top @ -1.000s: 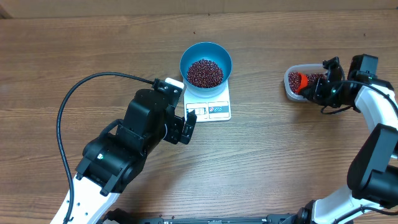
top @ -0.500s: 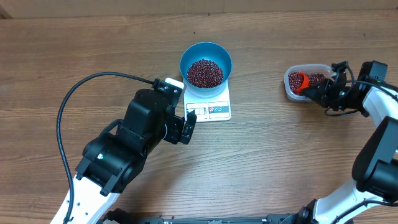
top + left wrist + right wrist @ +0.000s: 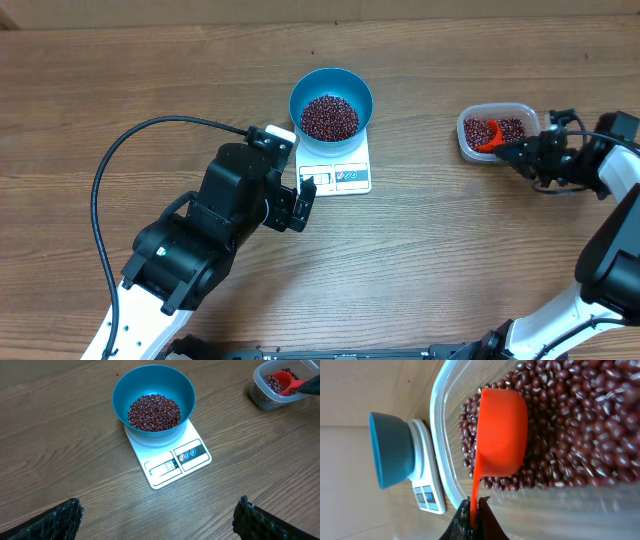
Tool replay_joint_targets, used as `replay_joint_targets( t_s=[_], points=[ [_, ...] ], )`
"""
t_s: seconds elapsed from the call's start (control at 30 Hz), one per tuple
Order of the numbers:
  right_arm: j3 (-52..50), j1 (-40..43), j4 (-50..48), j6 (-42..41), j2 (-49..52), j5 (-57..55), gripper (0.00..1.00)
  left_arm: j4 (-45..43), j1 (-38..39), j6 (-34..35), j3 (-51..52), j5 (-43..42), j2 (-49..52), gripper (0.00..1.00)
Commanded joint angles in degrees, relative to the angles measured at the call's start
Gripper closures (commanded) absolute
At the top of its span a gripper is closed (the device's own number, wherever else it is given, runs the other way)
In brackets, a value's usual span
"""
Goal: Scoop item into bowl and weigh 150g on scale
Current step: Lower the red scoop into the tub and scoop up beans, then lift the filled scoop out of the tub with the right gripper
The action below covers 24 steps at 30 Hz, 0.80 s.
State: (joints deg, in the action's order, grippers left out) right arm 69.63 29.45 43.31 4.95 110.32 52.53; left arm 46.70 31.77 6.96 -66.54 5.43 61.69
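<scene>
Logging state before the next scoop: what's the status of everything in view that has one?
bowl: upright on the scale, partly filled with beans
scale: carrying the bowl, display unreadable
tub: lidless, holds more beans
scoop: inside the tub over the beans, load unclear
left pincer: open, empty, short of the scale
right pincer: shut on the scoop's handle

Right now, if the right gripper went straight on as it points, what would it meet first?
Probably the dark red-brown beans in the clear plastic tub, reached first by the red-orange scoop it holds; depth unclear.
</scene>
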Motion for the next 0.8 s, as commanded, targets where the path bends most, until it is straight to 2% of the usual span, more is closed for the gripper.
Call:
replay_joint_targets(
  t_s=[0.0,0.43,0.77],
  points=[
    [-1.2,1.8,0.9,1.5,1.2,2.3,0.96,-0.2,-0.3,0.1,-0.7,0.7,0.2,0.0],
    [-1.2,5.0,2.2,3.0,1.2,18.1,0.96,-0.2,-0.3,0.1,-0.7,0.7,0.2,0.01],
    [-1.2,5.6,2.5,3.0,1.2,21.7,0.96,-0.2,-0.3,0.1,-0.7,0.7,0.2,0.0]
  ],
)
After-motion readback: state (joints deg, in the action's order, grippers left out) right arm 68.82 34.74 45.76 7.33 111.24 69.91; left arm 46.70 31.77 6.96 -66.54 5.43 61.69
